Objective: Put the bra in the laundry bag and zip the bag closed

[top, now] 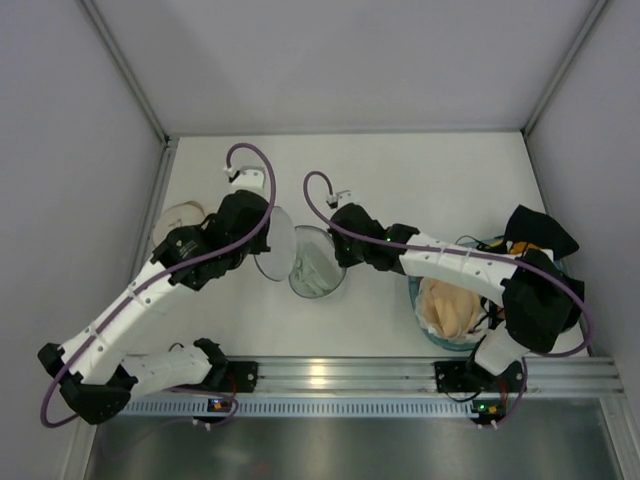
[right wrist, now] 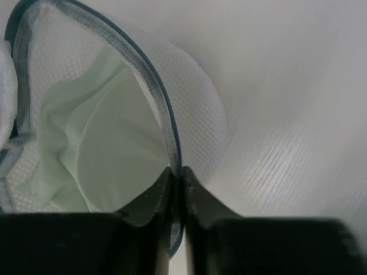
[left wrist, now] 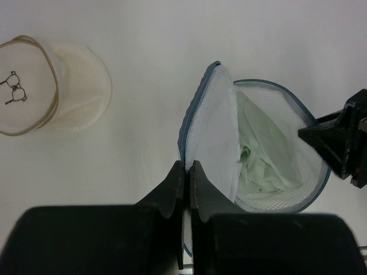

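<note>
White desk (top: 420, 170) walled by pale grey panels fills our overhead view, and near its middle sits the round laundry bag of translucent white mesh with a blue-grey zip rim (top: 312, 285), mouth wide open. We see a crumpled pale green bra (left wrist: 258, 160) lying inside it, down against the mesh wall. Our left pincer (left wrist: 188, 166) has its black fingers pressed together on the edge of the bag's round mesh lid flap (left wrist: 209, 132), which stands up on the bag's left side, hinged away from the opening. Our right pincer (right wrist: 178, 172) is clamped on the bag's rim at the opposite side, with the bra just beyond its fingertips inside the pouch. A second small mesh pouch with a beige rim (left wrist: 34, 86) lies on its side well to the left. At the right arm's base a blue basket (top: 413, 290) holds beige and black garments.
</note>
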Robot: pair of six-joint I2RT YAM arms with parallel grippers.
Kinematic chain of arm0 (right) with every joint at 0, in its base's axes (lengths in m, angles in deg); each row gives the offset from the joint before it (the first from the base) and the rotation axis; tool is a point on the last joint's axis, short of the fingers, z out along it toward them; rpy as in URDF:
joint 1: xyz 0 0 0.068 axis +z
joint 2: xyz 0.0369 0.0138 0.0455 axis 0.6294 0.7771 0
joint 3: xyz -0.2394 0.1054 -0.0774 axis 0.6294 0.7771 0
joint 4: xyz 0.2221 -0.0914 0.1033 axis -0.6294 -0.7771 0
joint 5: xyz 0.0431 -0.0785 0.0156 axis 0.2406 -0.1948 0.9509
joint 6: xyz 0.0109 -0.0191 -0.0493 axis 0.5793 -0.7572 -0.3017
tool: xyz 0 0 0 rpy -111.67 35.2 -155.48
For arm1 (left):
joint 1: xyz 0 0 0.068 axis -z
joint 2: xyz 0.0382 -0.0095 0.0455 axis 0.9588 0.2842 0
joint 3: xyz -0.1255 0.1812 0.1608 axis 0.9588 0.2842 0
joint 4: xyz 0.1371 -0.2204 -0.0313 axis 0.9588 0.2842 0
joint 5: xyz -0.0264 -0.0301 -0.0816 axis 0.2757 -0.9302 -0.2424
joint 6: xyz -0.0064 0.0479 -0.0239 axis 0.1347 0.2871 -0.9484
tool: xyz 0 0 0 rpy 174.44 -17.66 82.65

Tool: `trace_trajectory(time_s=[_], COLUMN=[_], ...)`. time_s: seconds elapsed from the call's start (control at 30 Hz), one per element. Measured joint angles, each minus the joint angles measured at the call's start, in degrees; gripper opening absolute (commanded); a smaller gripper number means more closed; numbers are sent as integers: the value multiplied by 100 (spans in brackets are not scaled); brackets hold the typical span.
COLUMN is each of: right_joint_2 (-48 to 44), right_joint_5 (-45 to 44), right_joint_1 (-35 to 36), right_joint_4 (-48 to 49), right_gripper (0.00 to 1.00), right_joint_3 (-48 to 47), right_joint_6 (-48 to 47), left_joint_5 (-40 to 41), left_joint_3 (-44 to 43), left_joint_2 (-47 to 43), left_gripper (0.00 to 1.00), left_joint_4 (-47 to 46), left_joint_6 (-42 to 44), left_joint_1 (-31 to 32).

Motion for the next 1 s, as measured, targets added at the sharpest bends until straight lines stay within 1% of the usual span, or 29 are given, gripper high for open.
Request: trace_trajectory(time_s=[0.03, 0.23, 0.47, 0.6, 0.67, 0.73, 0.77, 0.83, 0.87, 0.93, 0.97, 1.0], right_joint_2=[37, 15, -570, -890, -986, -1038, -1054, -1102, -1147, -1298, -1370, -1425], right_joint_5=[0, 9, 4, -22, -26, -24, -20, 9, 31, 61, 61, 57], right_joint_1=[0, -76, -260, -356, -413, -455, -476, -527, -564, -654, -704, -741], right_joint_4=[9, -15, -22, 57, 127, 247, 271, 313, 308, 289, 278, 284], right_gripper=[0, 0, 0, 0, 0, 0, 0, 0, 0, 0, 0, 0], right_joint_3=[0, 0, 50, 365, 651, 925, 1036, 1217, 1290, 1447, 1508, 1547], right_joint_6=[-44, 96, 758, 1147, 1329, 1517, 1598, 1755, 1851, 2031, 2085, 2120], left_joint_5=[0, 109, 822, 1193, 1373, 1515, 1602, 1637, 1641, 1668, 1659, 1633], left_joint_3=[-28, -472, -1351, -1989, -2247, -2297, -2297, -2297, -2297, -2304, -2326, -2365], left_joint_2=[37, 616, 1589, 2109, 2437, 2643, 2896, 3279, 3451, 3683, 3735, 3773], left_gripper=[0, 0, 0, 0, 0, 0, 0, 0, 8, 19, 40, 50], left_joint_4=[13, 422, 890, 1038, 1034, 1025, 1032, 1032, 1029, 994, 1014, 1029], left_joint_6=[46, 437, 1036, 1255, 1272, 1268, 1261, 1237, 1174, 1021, 968, 940], left_joint_1=[0, 9, 205, 492, 754, 1008, 1279, 1569, 1681, 1792, 1797, 1816])
